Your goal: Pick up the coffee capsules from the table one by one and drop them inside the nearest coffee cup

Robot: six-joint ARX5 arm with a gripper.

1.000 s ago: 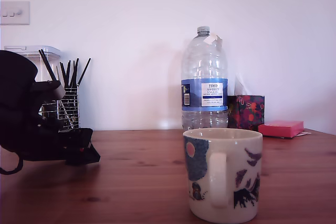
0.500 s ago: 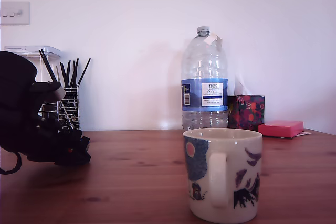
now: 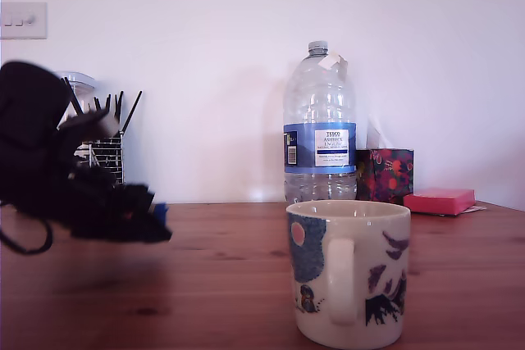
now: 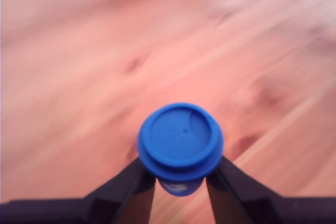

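Observation:
My gripper (image 4: 180,179) is shut on the dark blue coffee capsule (image 4: 180,140), whose round rimmed top faces the wrist camera, with the blurred wooden table (image 4: 79,77) beneath it. In the exterior view the black gripper (image 3: 152,223) hangs blurred above the table (image 3: 221,284) at the exterior view's left, a sliver of blue capsule (image 3: 161,212) showing at its tip. The cream patterned coffee cup (image 3: 349,272) stands in front, toward the exterior view's right of the gripper, handle facing the camera. The sage green capsule is out of view.
A large clear water bottle (image 3: 319,125) stands behind the cup. A dark floral box (image 3: 385,174) and a pink box (image 3: 439,200) sit at the back right of the exterior view. A rack of black utensils (image 3: 111,141) stands behind the arm.
The gripper closed in at the table surface, then rose off it and shifted toward the exterior view's right, now carrying the blue capsule. The cup and bottle stayed put.

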